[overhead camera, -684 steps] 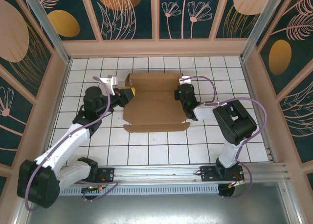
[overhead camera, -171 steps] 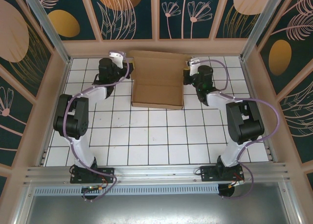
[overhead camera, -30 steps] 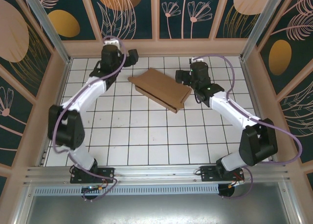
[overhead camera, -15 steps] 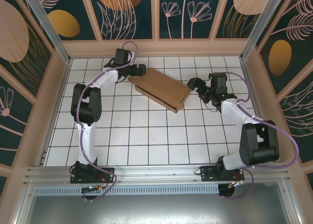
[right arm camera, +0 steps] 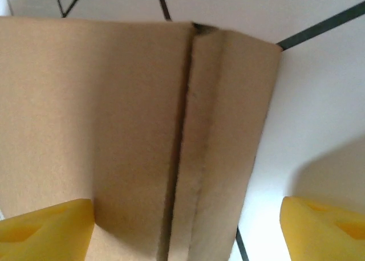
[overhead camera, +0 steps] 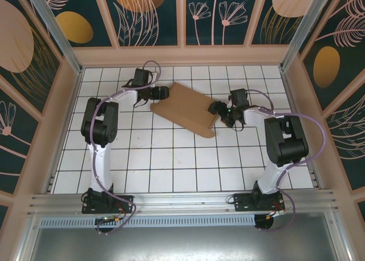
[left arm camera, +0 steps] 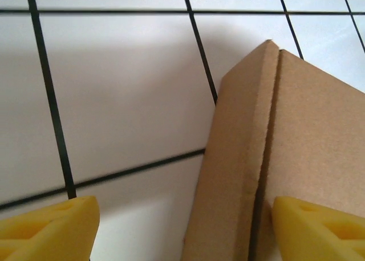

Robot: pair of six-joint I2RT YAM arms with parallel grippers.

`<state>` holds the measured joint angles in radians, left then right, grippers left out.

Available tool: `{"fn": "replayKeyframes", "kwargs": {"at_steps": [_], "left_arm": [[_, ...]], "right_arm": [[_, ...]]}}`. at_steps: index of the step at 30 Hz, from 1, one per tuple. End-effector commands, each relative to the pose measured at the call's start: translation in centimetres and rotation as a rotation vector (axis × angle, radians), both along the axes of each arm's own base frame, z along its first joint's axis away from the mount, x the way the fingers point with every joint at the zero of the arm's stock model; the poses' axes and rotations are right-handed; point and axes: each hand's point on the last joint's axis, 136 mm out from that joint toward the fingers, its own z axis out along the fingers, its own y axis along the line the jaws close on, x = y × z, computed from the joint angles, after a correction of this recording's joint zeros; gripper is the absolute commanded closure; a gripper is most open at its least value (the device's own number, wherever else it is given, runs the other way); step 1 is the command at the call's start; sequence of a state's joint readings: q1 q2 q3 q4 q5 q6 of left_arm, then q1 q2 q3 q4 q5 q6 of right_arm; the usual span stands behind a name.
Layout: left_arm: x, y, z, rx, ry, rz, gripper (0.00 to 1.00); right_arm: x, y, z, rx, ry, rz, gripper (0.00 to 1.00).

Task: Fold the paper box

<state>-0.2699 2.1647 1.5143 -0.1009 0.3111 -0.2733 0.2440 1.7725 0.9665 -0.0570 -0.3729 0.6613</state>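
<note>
Most of the folding looks finished. Beyond the near tiles of the surface [overhead camera: 171,158], the paper box [overhead camera: 187,108] lies with its lid over but its near flap still out, skewed, in the far middle. At its right end the right gripper [overhead camera: 217,109] straddles a corner, its fingers [right arm camera: 45,229] apart and one clear of the cardboard. Farther back, the left gripper [overhead camera: 164,92] frames the opposite corner, its fingers [left arm camera: 48,227] likewise spread. Only tucking in the near flap seems outstanding.

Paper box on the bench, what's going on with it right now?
The paper box lies partly folded, its near flap still out, askew on the tiled table. Both arms are at it: the left gripper sits at its far-left corner, the right gripper at its right end. Each stands open with a box edge between its fingers, neither clamped yet.
</note>
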Motion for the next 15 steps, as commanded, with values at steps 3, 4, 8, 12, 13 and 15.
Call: {"fn": "replayKeyframes", "kwargs": {"at_steps": [3, 4, 8, 12, 13, 15], "left_arm": [[-4.2, 1.3, -3.2, 0.001, 0.127, 0.041, 0.35], [-4.6, 1.5, -3.5, -0.001, 0.136, 0.053, 0.39], [-6.2, 1.9, -4.0, -0.024, 0.163, 0.088, 0.51], [-6.6, 1.5, -2.1, -0.070, 0.137, 0.084, 0.44], [-6.4, 1.7, -1.7, -0.064, 0.123, 0.088, 0.38], [-5.9, 2.0, -1.1, -0.055, 0.103, 0.099, 0.32]], "right_arm": [[0.7, -0.8, -2.4, -0.101, 0.020, 0.032, 0.30], [0.7, -0.8, -2.9, -0.108, 0.026, 0.037, 0.33], [0.9, -0.7, -3.6, -0.120, 0.022, 0.067, 0.44], [1.5, 0.3, -1.6, -0.067, -0.042, 0.139, 0.22], [1.7, -0.1, -1.3, -0.071, -0.052, 0.135, 0.17], [2.2, -1.1, -0.3, -0.074, -0.083, 0.118, 0.09]]}}
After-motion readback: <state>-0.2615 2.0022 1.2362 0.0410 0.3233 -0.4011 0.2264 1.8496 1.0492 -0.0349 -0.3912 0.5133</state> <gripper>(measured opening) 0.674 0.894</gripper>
